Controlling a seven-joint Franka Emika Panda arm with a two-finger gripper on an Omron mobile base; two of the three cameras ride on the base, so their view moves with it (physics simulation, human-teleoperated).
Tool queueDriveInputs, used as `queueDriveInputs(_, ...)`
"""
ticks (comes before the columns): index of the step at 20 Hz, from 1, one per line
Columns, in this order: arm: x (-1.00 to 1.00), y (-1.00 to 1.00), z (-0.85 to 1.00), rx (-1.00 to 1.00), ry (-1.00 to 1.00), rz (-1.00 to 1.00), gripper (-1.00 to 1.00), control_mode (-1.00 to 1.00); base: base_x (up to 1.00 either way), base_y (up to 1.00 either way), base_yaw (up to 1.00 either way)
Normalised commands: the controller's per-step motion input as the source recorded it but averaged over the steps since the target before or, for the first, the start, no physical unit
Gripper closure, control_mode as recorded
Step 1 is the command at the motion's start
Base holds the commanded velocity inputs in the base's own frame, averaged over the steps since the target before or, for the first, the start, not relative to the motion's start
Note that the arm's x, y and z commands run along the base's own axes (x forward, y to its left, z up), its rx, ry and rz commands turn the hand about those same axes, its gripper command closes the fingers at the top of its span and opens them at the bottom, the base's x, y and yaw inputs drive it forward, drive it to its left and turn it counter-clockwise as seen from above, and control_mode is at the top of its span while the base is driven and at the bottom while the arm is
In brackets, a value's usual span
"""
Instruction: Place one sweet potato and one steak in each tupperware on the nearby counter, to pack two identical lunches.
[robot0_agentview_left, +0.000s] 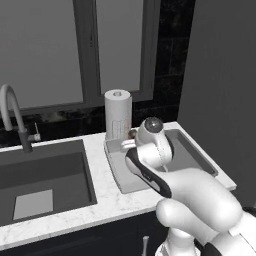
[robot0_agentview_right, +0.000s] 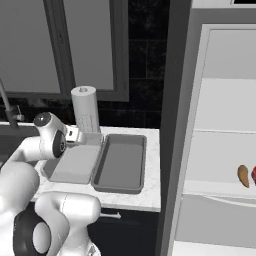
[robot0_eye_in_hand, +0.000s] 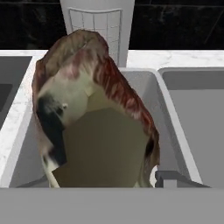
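Steak (robot0_eye_in_hand: 94, 113) sits clamped in the end effector (robot0_eye_in_hand: 105, 186) above the lighter tray (robot0_eye_in_hand: 148, 87), so the placing step likely needs lowering and release inside it.

White marbled counter (robot0_agentview_right: 146, 196) — two grey tupperware trays (robot0_agentview_right: 120, 162) (side by side) and paper-towel roll (robot0_agentview_right: 86, 111).

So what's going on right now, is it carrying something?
Gripper shut on steak. Hanging over lighter tupperware, both trays bare. Sweet potato on fridge shelf. Paper towel roll close behind.
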Motion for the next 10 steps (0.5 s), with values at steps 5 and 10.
queueDriveInputs(5, 0.31, 0.00, -0.47, 0.00, 0.11, 0.00, 1.00, -1.00, 0.00, 0.00, 0.00)
queueDriveInputs(10, 0.53, 0.00, -0.30, 0.00, 0.13, 0.00, 1.00, -1.00, 0.00, 0.00, 0.00)
